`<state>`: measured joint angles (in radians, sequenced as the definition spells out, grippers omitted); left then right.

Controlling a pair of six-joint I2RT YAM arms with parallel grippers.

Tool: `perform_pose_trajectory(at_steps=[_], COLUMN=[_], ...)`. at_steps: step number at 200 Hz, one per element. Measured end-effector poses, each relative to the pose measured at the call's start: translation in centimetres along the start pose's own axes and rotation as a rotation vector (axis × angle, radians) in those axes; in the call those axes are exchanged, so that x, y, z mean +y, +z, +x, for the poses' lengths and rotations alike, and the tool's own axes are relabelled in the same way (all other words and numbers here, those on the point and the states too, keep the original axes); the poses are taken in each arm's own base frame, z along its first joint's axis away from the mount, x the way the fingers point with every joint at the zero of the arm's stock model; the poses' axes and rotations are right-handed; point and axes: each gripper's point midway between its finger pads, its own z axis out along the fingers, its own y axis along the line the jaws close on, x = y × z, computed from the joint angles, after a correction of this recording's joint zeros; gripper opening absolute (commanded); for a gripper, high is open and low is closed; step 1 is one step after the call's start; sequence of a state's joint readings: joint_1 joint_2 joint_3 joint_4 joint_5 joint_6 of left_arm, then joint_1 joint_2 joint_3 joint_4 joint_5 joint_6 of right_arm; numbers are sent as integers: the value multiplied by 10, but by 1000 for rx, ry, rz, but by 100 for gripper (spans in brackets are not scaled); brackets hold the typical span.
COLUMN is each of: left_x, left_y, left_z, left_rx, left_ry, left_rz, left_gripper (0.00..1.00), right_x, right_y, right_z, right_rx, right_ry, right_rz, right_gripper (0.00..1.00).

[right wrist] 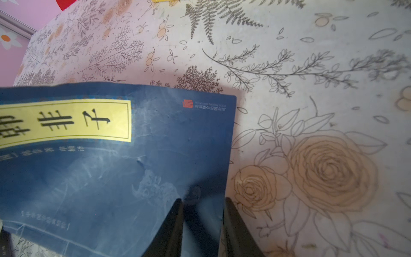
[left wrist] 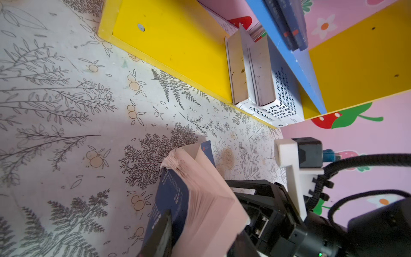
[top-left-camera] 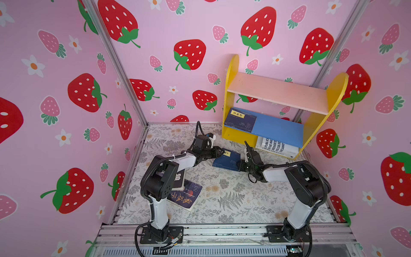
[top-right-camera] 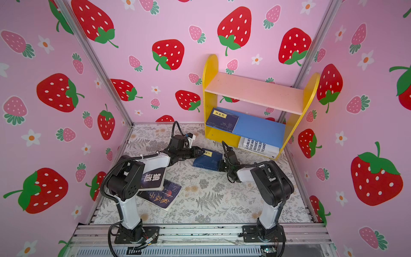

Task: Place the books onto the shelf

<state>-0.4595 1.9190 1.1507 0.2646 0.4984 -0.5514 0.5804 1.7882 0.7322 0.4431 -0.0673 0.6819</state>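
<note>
Strawberry-print pink walls (top-left-camera: 178, 24) surround a floral-patterned worktop (top-left-camera: 224, 198). Two dark books with large Chinese characters (top-left-camera: 186, 195) lie at left. Left pincer (top-left-camera: 220, 152) straddles a navy yellow-labelled book (top-left-camera: 224, 162); whether it grips cannot be told. Right pincer (top-left-camera: 239, 165) pinches the opposite edge. Yellow-sided wooden shelf (top-left-camera: 231, 66) stands back right, holding a second navy book (top-left-camera: 240, 121) and white books (top-left-camera: 275, 146).

Around me: a pale table cover (top-left-camera: 222, 200) printed with ferns, sprigs and roses; pink walls (top-left-camera: 160, 31) patterned with red strawberries and white flowers; aluminium rails (top-left-camera: 222, 231) along my near edge.
</note>
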Motion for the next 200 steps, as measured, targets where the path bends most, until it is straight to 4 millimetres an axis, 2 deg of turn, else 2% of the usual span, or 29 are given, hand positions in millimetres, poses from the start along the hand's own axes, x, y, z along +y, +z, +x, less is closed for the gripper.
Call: perform_pose_trajectory(at_steps=[38, 58, 68, 84, 102, 125, 170, 185, 200], left_x=[6, 7, 7, 5, -3, -20, -66, -78, -85], left_y=[0, 0, -1, -3, -7, -19, -63, -76, -91], left_z=[0, 0, 0, 1, 1, -3, -22, -24, -31], left_rx=[-2, 1, 1, 8, 14, 7, -31, -22, -25], left_ry=[2, 1, 2, -2, 3, 11, 38, 30, 16], left_rz=[-30, -40, -42, -44, -35, -18, 57, 86, 111], left_gripper=[17, 11, 10, 7, 0, 0, 0, 0, 0], right_x=[0, 1, 2, 7, 14, 26, 58, 66, 70], right_y=[-1, -2, -3, -9, -20, -46, -126, -149, -164], right_z=[1, 1, 2, 3, 1, -20, -93, -105, -106], right_rx=[5, 12, 18, 38, 60, 26, -183, -223, -228], right_ry=[-1, -3, -7, -22, -22, -16, -46, -70, -82], right_rz=[0, -4, -9, -31, -74, -160, -383, -458, -525], right_gripper=[33, 37, 45, 68, 79, 87, 99, 99, 99])
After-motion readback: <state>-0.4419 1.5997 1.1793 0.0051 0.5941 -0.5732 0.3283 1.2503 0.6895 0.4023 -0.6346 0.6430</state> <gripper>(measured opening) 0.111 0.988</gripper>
